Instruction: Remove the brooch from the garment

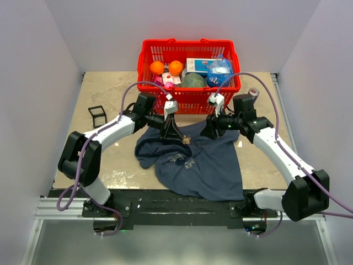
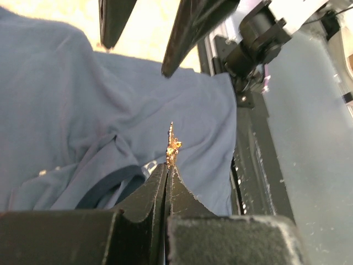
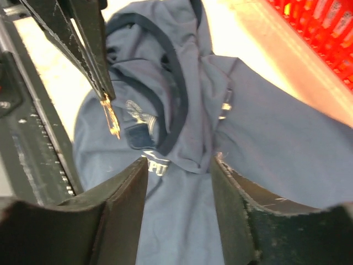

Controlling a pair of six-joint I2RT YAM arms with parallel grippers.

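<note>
Left gripper point(image 2: 169, 165) pinched small gold brooch point(image 2: 172, 144) end-on at its tips, over dark navy cloth T-shirt point(image 2: 66, 94); right gripper point(image 3: 179, 179) gaped empty alongside.

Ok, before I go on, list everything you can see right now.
dark navy cloth T-shirt with pale print: one, navy, crumpled, near centre
small gold metal brooch: one, gold, pinched in the left gripper
red plastic mesh basket: one, red, far centre
round oranges: two, orange, basket's left end
blue-and-white box: one, blue-white, in basket
dark green round item: one, green, in basket
black rectangular frame: one, black, far left
left gripper: one, black, shut on brooch
right gripper: one, black, open above T-shirt
</note>
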